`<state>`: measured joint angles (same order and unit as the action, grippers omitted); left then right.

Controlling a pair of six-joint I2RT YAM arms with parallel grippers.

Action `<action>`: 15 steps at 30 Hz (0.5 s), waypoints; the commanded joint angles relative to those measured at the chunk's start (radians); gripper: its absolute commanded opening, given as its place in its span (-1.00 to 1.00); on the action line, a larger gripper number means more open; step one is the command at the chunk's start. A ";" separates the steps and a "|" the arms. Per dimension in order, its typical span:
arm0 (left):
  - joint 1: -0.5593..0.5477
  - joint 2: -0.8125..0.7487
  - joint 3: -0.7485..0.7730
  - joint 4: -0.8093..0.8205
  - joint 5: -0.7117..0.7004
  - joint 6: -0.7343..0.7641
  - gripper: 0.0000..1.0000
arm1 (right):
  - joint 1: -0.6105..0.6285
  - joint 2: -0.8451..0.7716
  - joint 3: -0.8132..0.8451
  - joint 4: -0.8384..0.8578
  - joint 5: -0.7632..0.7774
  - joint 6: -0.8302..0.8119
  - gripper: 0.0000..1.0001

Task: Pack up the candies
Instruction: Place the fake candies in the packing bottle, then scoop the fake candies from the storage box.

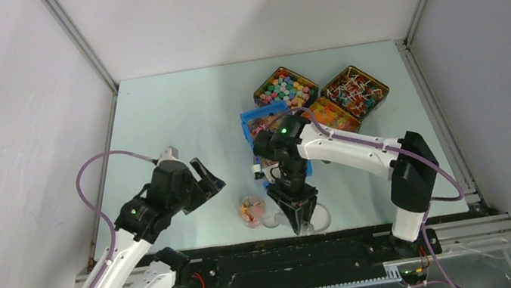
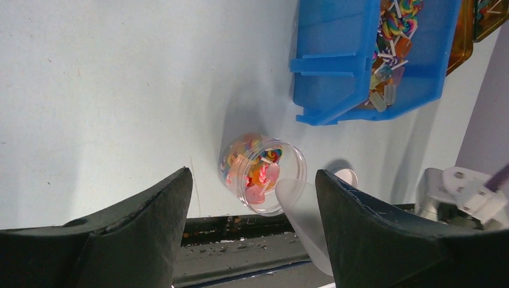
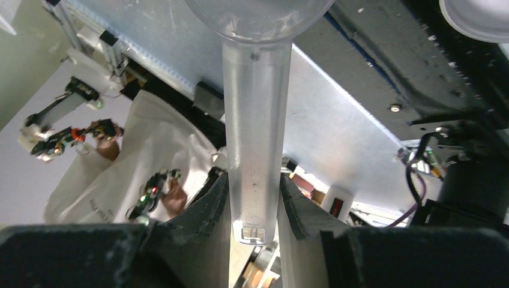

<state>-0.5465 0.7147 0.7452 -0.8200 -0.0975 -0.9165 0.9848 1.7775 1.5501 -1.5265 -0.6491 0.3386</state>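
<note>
A small clear jar holding mixed pink, orange and red sweets sits near the table's front edge; it also shows in the left wrist view. My right gripper is shut on the handle of a clear plastic scoop. The scoop's bowl end lies against the jar's mouth. My left gripper is open and empty, hanging left of the jar. Small orange and red candies fill a brown tray at the back right.
A blue bin of lollipops and wrapped sweets stands behind my right wrist. Two more brown trays hold multicoloured candies and white-stick lollipops. A white lid lies right of the jar. A black rail borders the front edge.
</note>
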 commanded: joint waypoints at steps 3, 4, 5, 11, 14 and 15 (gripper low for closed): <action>0.007 0.014 0.009 0.043 0.020 0.008 0.62 | -0.008 -0.112 0.075 0.007 0.269 -0.032 -1.00; 0.007 0.020 0.009 0.046 0.022 0.010 0.62 | -0.020 -0.126 0.075 0.003 0.301 -0.033 -1.00; 0.007 0.021 0.011 0.052 0.026 0.014 0.63 | -0.026 -0.133 0.077 0.000 0.352 -0.034 -1.00; 0.007 0.063 0.039 0.054 0.038 0.053 0.63 | -0.081 -0.185 0.063 -0.029 0.516 -0.017 -1.00; 0.008 0.091 0.062 0.031 0.026 0.083 0.64 | -0.118 -0.187 0.047 -0.037 0.587 -0.002 -1.00; 0.007 0.095 0.073 0.028 0.023 0.089 0.64 | -0.125 -0.183 0.042 -0.040 0.594 -0.001 -1.00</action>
<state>-0.5465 0.7918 0.7525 -0.7929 -0.0708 -0.8829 0.8906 1.6184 1.5856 -1.5452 -0.1864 0.3252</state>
